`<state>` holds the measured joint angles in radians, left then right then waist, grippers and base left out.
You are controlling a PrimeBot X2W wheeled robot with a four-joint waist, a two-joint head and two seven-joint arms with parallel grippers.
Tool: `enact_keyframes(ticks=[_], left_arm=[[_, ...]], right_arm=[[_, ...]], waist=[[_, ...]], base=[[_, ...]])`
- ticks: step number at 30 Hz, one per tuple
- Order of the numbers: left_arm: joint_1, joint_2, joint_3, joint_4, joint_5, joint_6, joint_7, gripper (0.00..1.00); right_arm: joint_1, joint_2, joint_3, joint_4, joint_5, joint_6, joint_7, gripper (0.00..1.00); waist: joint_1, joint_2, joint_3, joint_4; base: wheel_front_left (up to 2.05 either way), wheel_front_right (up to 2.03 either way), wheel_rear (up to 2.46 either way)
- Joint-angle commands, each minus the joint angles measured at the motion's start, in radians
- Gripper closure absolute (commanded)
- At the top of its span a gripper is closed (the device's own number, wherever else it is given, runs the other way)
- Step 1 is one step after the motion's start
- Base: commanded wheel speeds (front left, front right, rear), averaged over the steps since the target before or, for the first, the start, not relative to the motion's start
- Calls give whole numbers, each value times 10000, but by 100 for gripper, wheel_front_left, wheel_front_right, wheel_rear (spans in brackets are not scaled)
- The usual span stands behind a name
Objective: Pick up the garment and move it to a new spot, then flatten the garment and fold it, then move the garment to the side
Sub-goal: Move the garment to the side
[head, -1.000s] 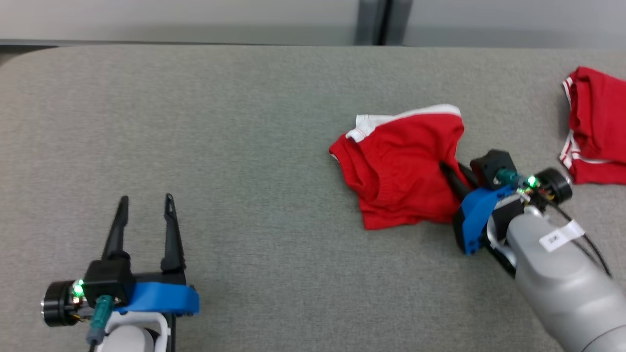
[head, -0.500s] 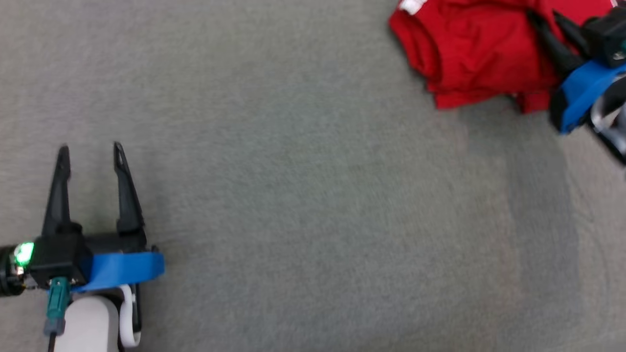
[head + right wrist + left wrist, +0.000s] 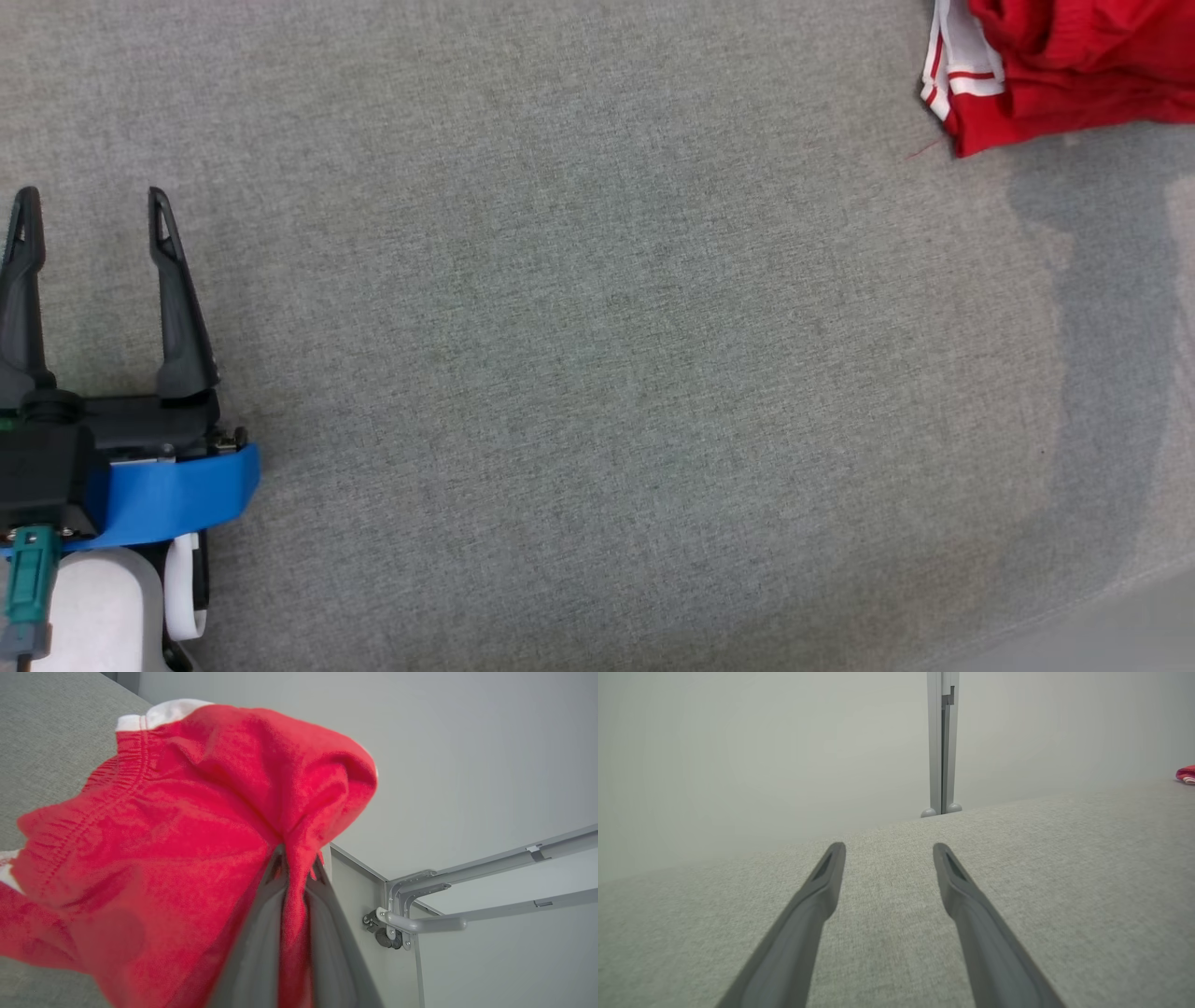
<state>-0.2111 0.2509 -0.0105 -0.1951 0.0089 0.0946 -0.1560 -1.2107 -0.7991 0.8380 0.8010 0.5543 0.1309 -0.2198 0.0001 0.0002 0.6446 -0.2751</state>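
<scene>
Right pincer [image 3: 299, 856] pinches red shorts [image 3: 177, 812] over the grey bench [image 3: 597, 373]; left pincer [image 3: 92, 201] spread, lower left; striped red cloth [image 3: 1074, 75] upper right.

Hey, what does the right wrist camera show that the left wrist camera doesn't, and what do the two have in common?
Right wrist view: the right tool shut on a bunched fold of the red fabric garment with white trim, plus a grey metal hinged bracket. Left wrist view: the left tool open and holding nothing, plus an upright grey metal post. Shared: the grey woven surface and a pale wall. The left wrist view also has a red scrap at its right edge, too small to say which garment.
</scene>
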Motion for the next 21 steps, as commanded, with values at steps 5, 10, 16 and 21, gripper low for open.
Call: enact_keyframes(ticks=[5,10,16,21], left_arm=[[-213,181,58,-303,66,24,174,0],[-193,243,122,-461,58,95,300,0],[-273,133,-74,-304,-19,117,180,0],[-20,-3,-43,86,-203,235,-146,0]], right_arm=[[-393,204,20,771,228,-2,138,100],[-706,927,-127,2142,250,-2,323,85],[-1113,1550,-268,3552,114,0,84,0],[-1213,1779,-494,3934,-226,0,-407,0]], waist=[[-1,-2,216,96],[-1,-2,376,178],[-1,-2,327,489],[-1,-2,-212,693]], base=[[0,0,0],[0,0,0],[0,0,0],[0,0,0]])
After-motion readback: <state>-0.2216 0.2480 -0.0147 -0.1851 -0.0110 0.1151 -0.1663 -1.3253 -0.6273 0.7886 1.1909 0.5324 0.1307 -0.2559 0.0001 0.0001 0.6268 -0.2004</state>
